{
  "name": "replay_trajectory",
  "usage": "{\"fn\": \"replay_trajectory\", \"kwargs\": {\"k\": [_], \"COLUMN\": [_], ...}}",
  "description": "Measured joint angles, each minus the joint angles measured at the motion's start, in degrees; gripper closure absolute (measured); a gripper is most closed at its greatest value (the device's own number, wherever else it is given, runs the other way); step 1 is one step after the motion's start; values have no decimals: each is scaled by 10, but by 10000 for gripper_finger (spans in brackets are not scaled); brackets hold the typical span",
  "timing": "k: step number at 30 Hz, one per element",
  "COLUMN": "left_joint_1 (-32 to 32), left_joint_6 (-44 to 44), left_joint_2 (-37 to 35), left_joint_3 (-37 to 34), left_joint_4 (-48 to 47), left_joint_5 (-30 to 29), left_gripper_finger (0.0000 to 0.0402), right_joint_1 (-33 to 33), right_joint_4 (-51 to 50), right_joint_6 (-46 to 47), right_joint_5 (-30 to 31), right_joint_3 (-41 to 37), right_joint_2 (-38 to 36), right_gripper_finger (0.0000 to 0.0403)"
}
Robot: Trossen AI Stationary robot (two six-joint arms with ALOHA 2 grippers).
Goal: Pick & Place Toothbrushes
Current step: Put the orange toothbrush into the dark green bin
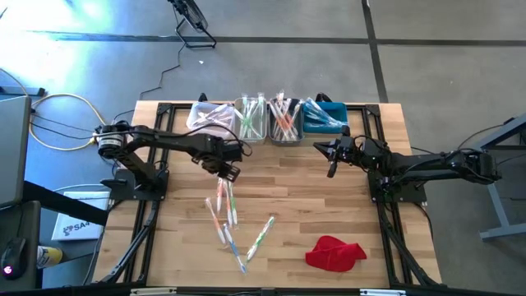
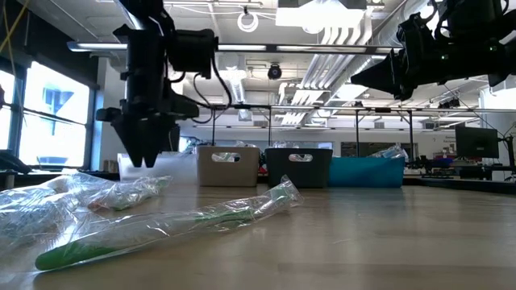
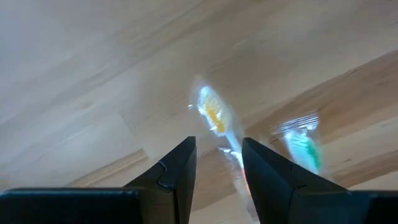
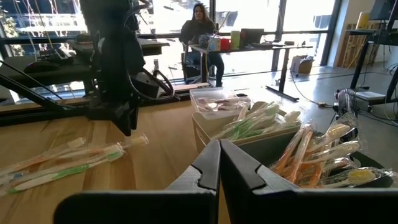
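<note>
While over the toothbrushes (image 1: 226, 215), hovered with left claw (image 1: 231, 172) part open, empty.
Needed lowering straight, one orange brush (image 3: 214, 117) between fingers (image 3: 176, 168).

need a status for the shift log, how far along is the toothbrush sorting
Mostly done: the four small bins at the far edge already hold many wrapped toothbrushes. In hand: nothing yet; the left gripper hangs open above the loose wrapped toothbrushes lying mid-table. The right gripper waits shut, empty, near the bins. Left: about half a dozen loose ones. A red cloth lies nearby.
</note>
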Motion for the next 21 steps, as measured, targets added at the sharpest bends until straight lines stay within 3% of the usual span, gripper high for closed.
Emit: {"fn": "replay_trajectory", "kwargs": {"k": [10,21], "left_joint_1": [0,0], "left_joint_6": [-17,-18], "left_joint_2": [0,0], "left_joint_3": [-53,-55], "left_joint_4": [74,84], "left_joint_5": [32,35], "left_gripper_finger": [274,274], "right_joint_1": [0,0], "right_joint_4": [0,0], "right_joint_6": [0,0], "right_joint_5": [0,0], "right_joint_3": [0,0], "right_joint_2": [0,0], "right_gripper_finger": [399,399]}}
